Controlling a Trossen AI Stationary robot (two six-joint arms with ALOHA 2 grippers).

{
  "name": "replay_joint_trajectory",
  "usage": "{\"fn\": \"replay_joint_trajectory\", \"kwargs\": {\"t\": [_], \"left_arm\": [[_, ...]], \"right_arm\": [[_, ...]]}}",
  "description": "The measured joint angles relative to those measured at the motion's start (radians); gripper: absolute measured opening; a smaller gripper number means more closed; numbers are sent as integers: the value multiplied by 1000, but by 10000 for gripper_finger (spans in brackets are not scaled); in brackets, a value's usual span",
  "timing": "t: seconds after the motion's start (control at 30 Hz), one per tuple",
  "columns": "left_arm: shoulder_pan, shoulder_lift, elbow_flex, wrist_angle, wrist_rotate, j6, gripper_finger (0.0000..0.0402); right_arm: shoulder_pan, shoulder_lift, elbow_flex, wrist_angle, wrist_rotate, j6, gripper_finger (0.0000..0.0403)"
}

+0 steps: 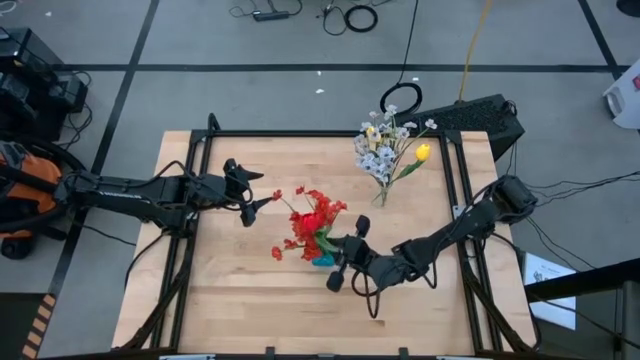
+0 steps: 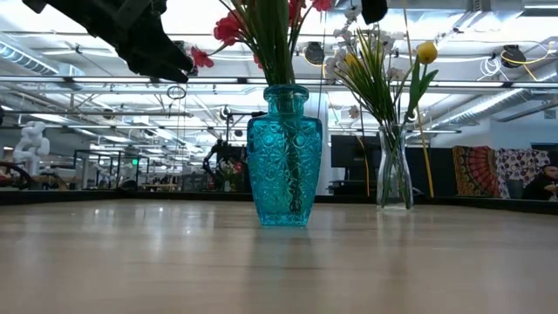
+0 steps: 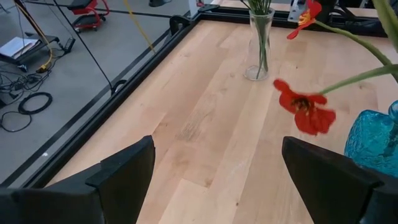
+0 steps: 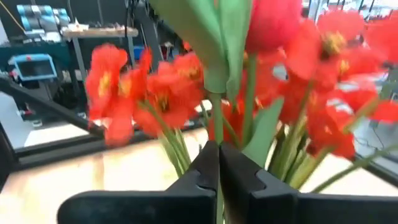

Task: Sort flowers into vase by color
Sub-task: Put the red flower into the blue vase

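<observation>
A blue glass vase stands mid-table and holds red flowers on green stems. A clear vase at the far right holds whitish sprigs and a yellow tulip. My right gripper is level beside the blue vase on its near-right side, shut on a red tulip. My left gripper hangs open left of the red flowers, with nothing between its fingers. My right gripper pinches the red tulip's green stem between its two fingers, a little below the bud and its leaves. The fingers come in level from the table's near right and lie across the stem. The bud stands upright above them, among the red blossoms; the stem's lower end is hidden.
A black frame runs along the table's edges. Bare wood lies along the near edge and at the far left. One red blossom leans out from the blue vase toward my left gripper.
</observation>
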Motion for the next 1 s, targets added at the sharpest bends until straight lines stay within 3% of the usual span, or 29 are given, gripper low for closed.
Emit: {"fn": "replay_joint_trajectory", "kwargs": {"t": [0.53,0.8,1.0], "left_arm": [[0,0,0,0,0,-1,354],[0,0,0,0,0,-2,354],[0,0,0,0,0,-1,354]], "right_arm": [[37,0,0,-314,1,197,0],[35,0,0,-357,-7,240,1],[34,0,0,-371,-58,313,31]]}}
